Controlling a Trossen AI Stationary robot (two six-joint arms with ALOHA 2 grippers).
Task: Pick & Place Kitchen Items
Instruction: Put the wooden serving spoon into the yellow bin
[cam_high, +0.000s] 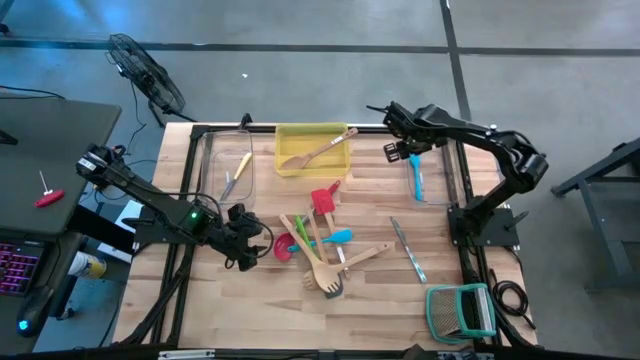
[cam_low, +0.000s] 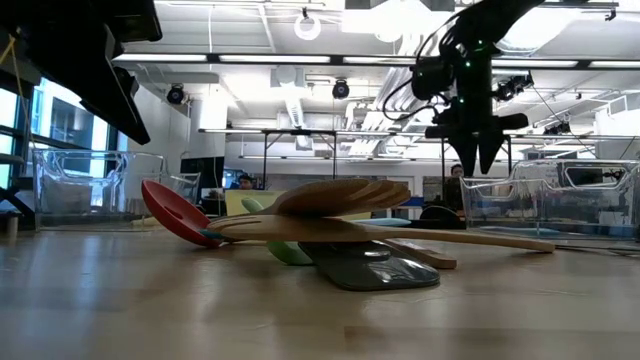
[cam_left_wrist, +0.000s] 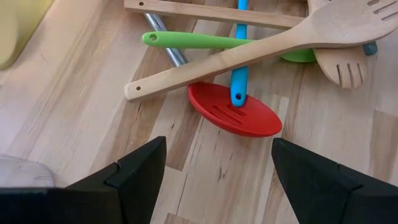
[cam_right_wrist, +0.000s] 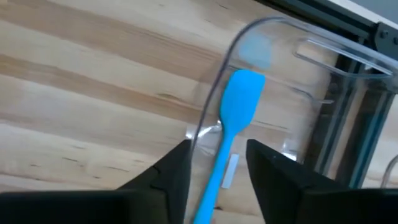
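My left gripper is open and raised over the table, its fingers pointing at the red slotted spoon at the left end of the utensil pile. A wooden spoon, a green utensil and a blue handle lie crossed over the red spoon. My right gripper is open and raised above the right clear bin. A blue spatula lies inside that bin, below the gap between the fingers and apart from them.
A yellow tray at the far side holds a wooden spoon. The left clear bin holds a yellow-handled knife. A metal knife lies right of the pile. A teal-framed rack sits at the near right corner.
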